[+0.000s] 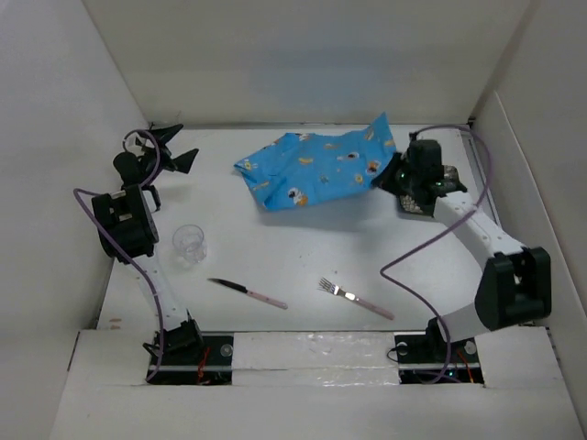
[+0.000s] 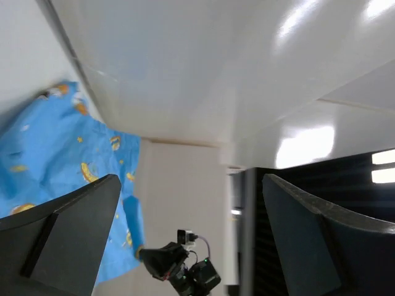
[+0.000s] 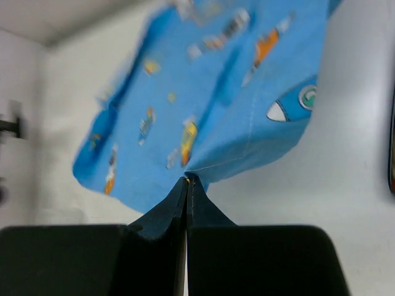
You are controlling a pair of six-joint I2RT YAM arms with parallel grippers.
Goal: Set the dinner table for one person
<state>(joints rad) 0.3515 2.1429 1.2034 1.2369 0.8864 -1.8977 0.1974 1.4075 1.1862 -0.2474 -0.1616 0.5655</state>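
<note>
Pose: left tool (image 1: 181, 147) raised, spread | right tool (image 3: 186, 180) low, pinching cloth (image 1: 312, 170)

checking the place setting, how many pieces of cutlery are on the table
2. A knife lies near the front edge of the table, left of centre; a fork lies to its right, apart from it. The crumpled blue cloth could hide more.

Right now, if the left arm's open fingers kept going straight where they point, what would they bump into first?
Probably the blue cloth. The left arm's fingers point across the table toward it with nothing between, though they may hang high enough to pass over it.
</note>
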